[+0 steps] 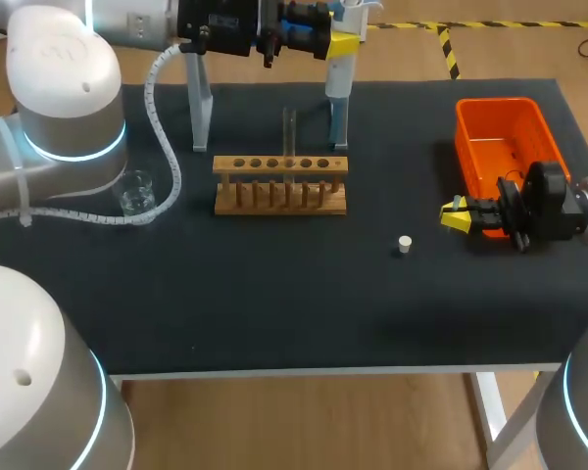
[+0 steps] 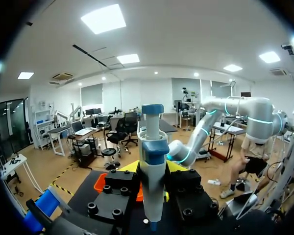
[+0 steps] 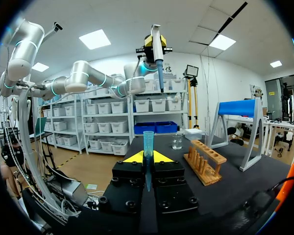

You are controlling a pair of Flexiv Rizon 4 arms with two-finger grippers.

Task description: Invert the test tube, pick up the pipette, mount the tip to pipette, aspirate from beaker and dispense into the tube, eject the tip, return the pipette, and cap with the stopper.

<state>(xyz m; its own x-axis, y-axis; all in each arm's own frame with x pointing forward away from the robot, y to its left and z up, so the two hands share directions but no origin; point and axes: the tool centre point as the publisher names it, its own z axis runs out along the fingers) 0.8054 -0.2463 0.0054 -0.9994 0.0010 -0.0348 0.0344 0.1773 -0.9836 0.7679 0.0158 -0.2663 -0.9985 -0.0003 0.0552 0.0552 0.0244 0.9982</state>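
My left gripper is at the back of the table, above the stand, shut on the white and blue pipette. In the left wrist view the pipette stands upright between the yellow-tipped fingers. My right gripper is low at the table's right, beside the orange bin, shut on a clear blue pipette tip that stands upright between its fingertips. A glass test tube stands in the wooden rack. The beaker sits at the left. The small white stopper lies left of the right gripper.
An orange bin stands at the right rear, just behind the right gripper. The pipette stand's legs rise behind the rack. From the right wrist, the rack and beaker lie ahead, with the blue stand beyond.
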